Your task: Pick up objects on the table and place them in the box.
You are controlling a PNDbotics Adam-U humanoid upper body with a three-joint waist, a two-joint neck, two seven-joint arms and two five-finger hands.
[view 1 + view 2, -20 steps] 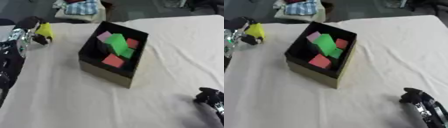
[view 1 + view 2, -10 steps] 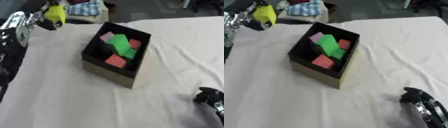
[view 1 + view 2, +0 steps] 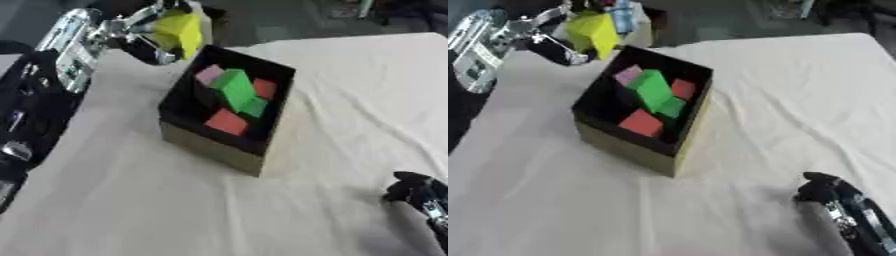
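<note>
My left hand (image 3: 144, 37) is raised at the upper left, shut on a yellow block (image 3: 179, 31) that hangs just beyond the far left corner of the box. The black-lined cardboard box (image 3: 214, 150) stands in the middle of the white cloth. Inside it lie a green block (image 3: 234, 87), a smaller green one (image 3: 255, 107), a pink block (image 3: 208, 74) and two red blocks (image 3: 228, 121). My right hand (image 3: 833, 197) hovers at the lower right over the cloth with its fingers curled, holding nothing.
The table is covered by a wrinkled white cloth (image 3: 350, 90). Folded clothes (image 3: 623, 15) and dark clutter lie past the far edge. My left arm (image 3: 35, 100) runs down the left side.
My left hand has carried the yellow block up and to the right, from the table's left edge to the box's far corner. The right hand has stayed put.
</note>
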